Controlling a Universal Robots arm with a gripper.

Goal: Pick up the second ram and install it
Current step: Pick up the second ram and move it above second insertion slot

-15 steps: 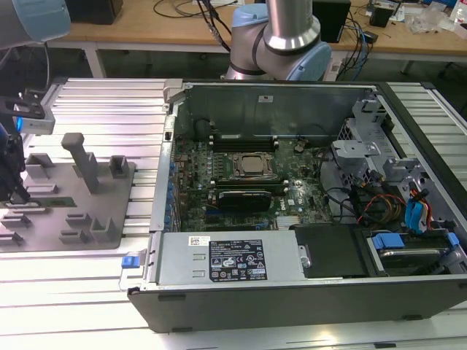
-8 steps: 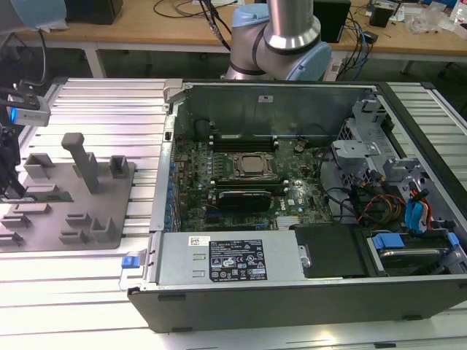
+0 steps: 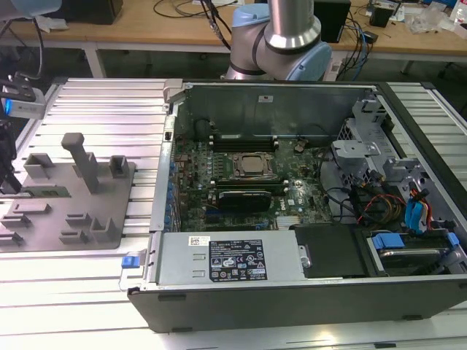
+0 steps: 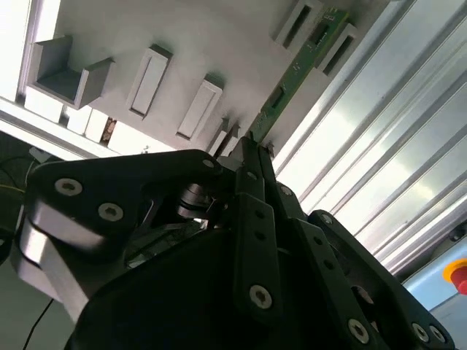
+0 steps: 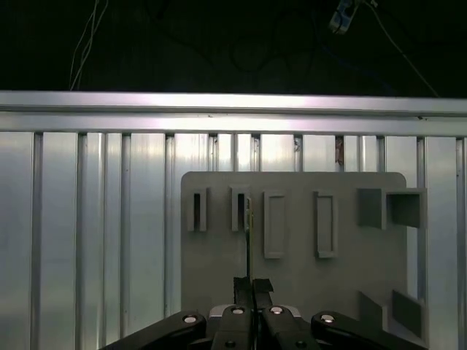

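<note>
The second ram (image 4: 295, 80) is a thin green stick held in my gripper above the grey fixture plate (image 5: 292, 292), clear of the small slotted blocks (image 5: 239, 210). My gripper (image 5: 252, 286) has its black fingers (image 4: 252, 164) pressed together on the stick's near end, and the stick is lifted out of the fixture. In the first wrist view the second ram (image 5: 249, 240) shows as a thin line running away from the fingertips. In the exterior view, the second ram (image 3: 45, 191) lies at the far left, with the gripper (image 3: 7, 171) at its end.
The open computer case (image 3: 292, 292) sits to the exterior view's right of the fixture, with the silver processor (image 3: 252, 165) and long black slots (image 3: 241, 138) on its motherboard. Grey blocks (image 3: 80, 157) rise from the fixture. Ribbed aluminium table (image 5: 87, 240) lies all around.
</note>
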